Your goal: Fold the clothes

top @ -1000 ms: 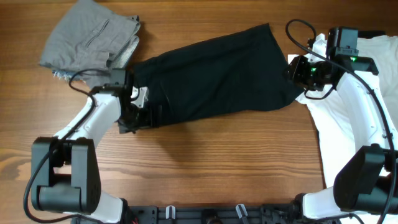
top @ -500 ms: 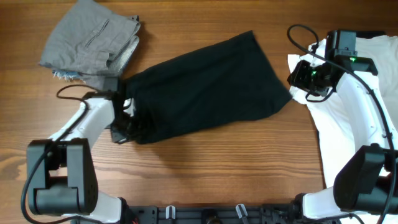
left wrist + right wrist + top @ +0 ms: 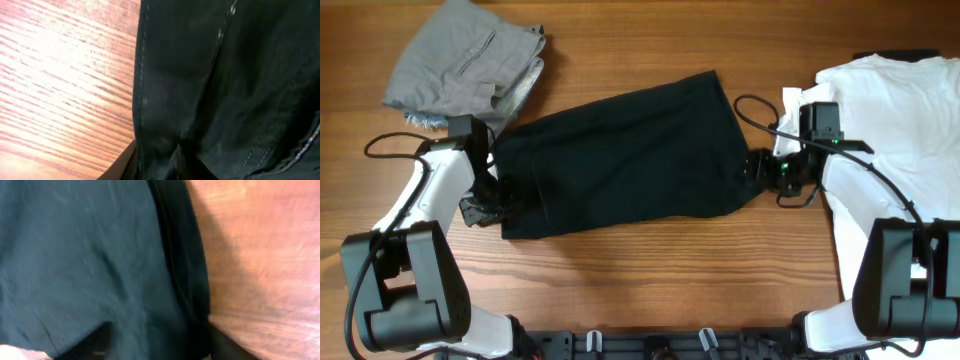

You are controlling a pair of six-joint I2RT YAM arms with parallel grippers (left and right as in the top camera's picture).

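A large black garment (image 3: 620, 150) of the clothes lies spread and slanted across the middle of the wooden table (image 3: 650, 270). My left gripper (image 3: 490, 200) is shut on its lower left corner. In the left wrist view the stitched black fabric (image 3: 210, 75) bunches into a pinch at that gripper (image 3: 175, 162). At the garment's right edge my right gripper (image 3: 757, 175) is part open, closing on it. The right wrist view shows dark cloth (image 3: 90, 255) running down between that gripper's (image 3: 160, 345) dark fingers (image 3: 95, 340). Grey frayed-hem shorts (image 3: 465, 65) lie at the back left. A white T-shirt (image 3: 890, 110) lies at the right.
The white T-shirt runs down the right side of the table under the right arm (image 3: 870, 190). The grey shorts nearly touch the black garment's upper left corner. Cables (image 3: 395, 145) loop off both arms. Bare wood shows along the front edge.
Both grippers came toward the front of the table, the left also further left and the right inward. The black garment went with them and now lies flatter and lower. The left gripper closed on its corner.
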